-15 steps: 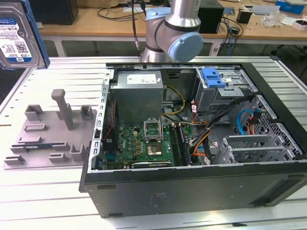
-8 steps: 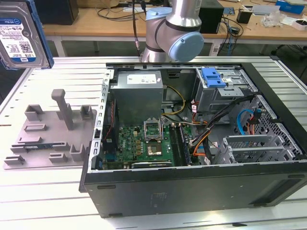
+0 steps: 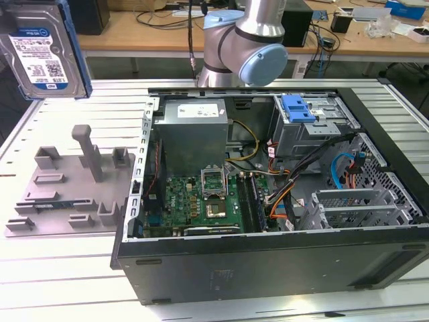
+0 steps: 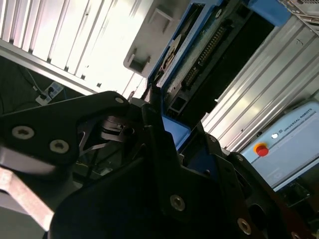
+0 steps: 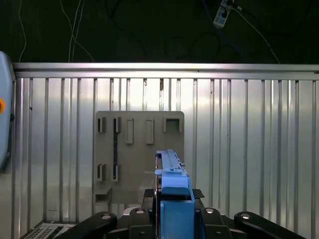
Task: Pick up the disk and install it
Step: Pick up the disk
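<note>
Your gripper (image 5: 173,199) is clenched on the disk (image 5: 172,174) - the flat rectangular silver hard drive with a blue-and-white label, framed by a blue plastic caddy. In the first wrist view its black jaws press against both flanks of the caddy, and the drive juts out edge-on past the fingertips. The second wrist view shows the disk (image 4: 197,59) from close up, its connector edge and dark underside pointing away from the hand. In the exterior view the disk (image 3: 41,52) hangs in the air, label side facing the camera and tilted a little, clear of everything under it. Straight beyond the fingertips lies a pale grey plastic fixture plate (image 5: 139,149) with slots and raised posts, flat on the ribbed aluminium table (image 5: 249,149) and apart from the drive. The open black computer tower case (image 3: 268,261) lies on its side well away from the hand, toward the exterior view's right - its green motherboard (image 3: 194,201) is exposed. At the end of that case farthest from the hand, a blue plastic bracket (image 3: 298,107) sits on the metal drive cage (image 3: 322,127).
</note>
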Robot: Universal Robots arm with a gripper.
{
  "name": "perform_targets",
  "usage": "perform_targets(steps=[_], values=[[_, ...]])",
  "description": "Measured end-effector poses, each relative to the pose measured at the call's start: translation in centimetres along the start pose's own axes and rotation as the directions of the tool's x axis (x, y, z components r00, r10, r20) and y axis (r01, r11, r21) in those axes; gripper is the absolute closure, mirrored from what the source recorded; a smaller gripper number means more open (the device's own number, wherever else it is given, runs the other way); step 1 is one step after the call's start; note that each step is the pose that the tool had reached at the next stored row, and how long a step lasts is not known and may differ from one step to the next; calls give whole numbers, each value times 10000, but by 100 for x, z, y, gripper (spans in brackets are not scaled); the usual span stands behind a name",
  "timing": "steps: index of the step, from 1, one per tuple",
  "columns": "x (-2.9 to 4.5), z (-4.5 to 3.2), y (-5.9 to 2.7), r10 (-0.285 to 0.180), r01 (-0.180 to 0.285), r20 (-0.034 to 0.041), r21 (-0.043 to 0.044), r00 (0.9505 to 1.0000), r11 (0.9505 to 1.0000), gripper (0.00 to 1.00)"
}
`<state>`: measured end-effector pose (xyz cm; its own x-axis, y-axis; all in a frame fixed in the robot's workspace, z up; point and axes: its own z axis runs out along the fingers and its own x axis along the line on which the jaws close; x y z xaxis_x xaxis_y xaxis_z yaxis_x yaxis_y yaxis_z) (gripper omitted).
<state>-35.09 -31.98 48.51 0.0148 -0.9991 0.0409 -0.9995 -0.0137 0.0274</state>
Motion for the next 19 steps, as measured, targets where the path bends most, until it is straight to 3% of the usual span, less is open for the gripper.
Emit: perform_targets(steps=[7, 9, 11, 19], values=[[80, -9, -265, -3, 3, 27, 0, 10000, 10000, 63], [101, -9, -303, -1, 1, 44, 0, 10000, 10000, 63], [154, -11, -427, -4, 4, 93, 0, 10000, 10000, 63], [273, -16, -775, -7, 6, 226, 3, 9997, 10000, 63]])
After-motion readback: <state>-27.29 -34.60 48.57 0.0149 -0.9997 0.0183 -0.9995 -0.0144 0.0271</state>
